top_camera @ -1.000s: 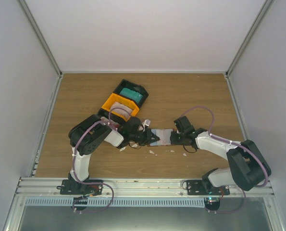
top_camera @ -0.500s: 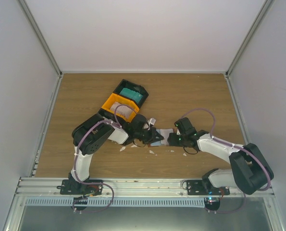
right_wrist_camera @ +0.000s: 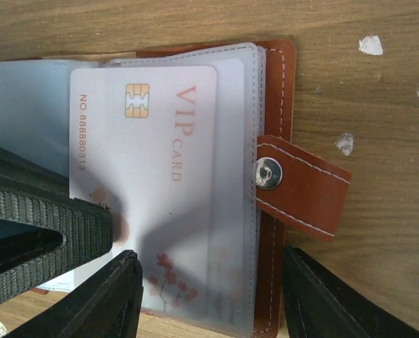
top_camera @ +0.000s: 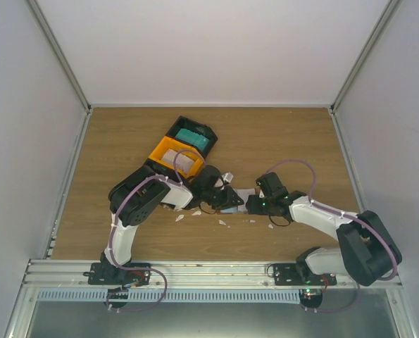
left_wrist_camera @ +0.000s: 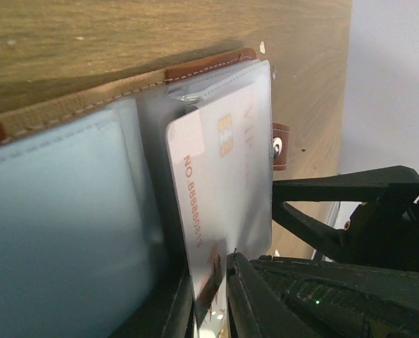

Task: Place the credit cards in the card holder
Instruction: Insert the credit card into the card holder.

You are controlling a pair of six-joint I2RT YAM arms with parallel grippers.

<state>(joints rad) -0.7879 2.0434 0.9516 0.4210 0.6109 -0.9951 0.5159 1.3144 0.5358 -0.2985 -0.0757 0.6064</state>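
- From above, my left gripper (top_camera: 222, 199) and my right gripper (top_camera: 254, 204) are meeting at the card holder (top_camera: 239, 196), which is lying open on the table (top_camera: 294, 141) between them, near the black-and-orange tray (top_camera: 165, 151)
- In that tray a teal card (top_camera: 194, 138) is lying in the black bin and a pale card (top_camera: 186, 163), as far as I can tell, in the orange bin. White scraps (top_camera: 181, 217) are lying on the wood by my left arm
- In the left wrist view, my fingers (left_wrist_camera: 265, 303) are at the lower corner of the whitish-grey card (left_wrist_camera: 220, 197), opening. The far end of the card is going under a clear sleeve (left_wrist_camera: 262, 105) of the holder
- In the same view my right gripper is showing at the right, jaws wide apart, just beside the snap strap (left_wrist_camera: 280, 146)
- In the right wrist view, the card is lying on the holder with its right part under the sleeve and its left edge outside. My right fingers (right_wrist_camera: 103, 303) are standing wide apart at the holder's near edge, clamping nothing, and I cannot tell if they are pressing on it
- I am judging this card as only part-way in, and the two tray cards are not yet in the holder
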